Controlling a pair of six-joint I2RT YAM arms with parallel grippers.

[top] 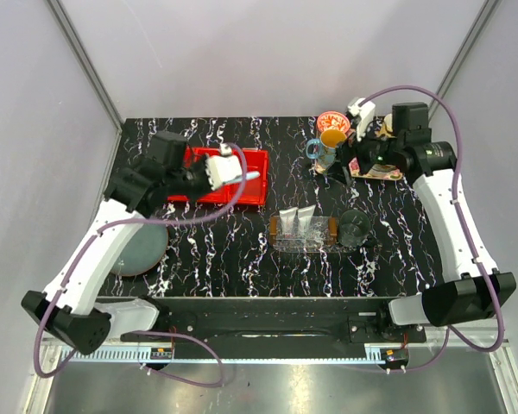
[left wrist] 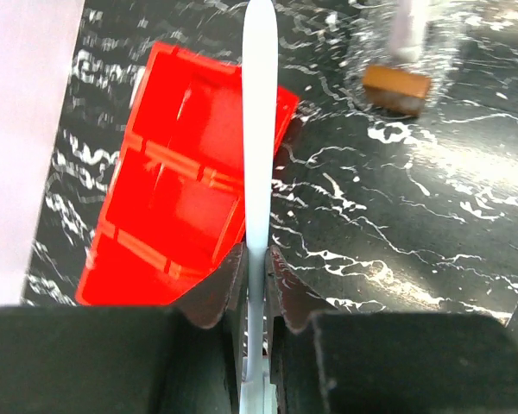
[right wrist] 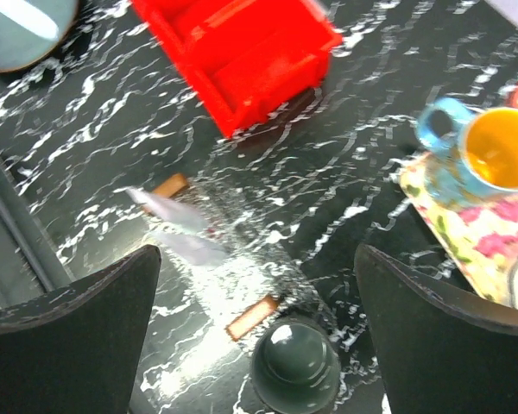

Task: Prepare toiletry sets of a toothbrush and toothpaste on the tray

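Pinching the toothbrush (left wrist: pixel 259 155), the left end effector (left wrist: pixel 257 285) stands narrow; the right end effector (right wrist: pixel 255 259) gapes, empty.

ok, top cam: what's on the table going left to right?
grey round dish → red bin → clear tray holding the toothpaste → dark cup → floral tray

This is a robot test cell in a lab, not a home. Plain pale wall panels (top: pixel 268 52) on metal posts (top: pixel 86 60) box in a black marbled worktop (top: pixel 242 267). A white arm (top: pixel 95 259) at lower left and another (top: pixel 453 224) at right are bolted along the bottom edge. Purple cables (top: pixel 36 349) loop from their bases.
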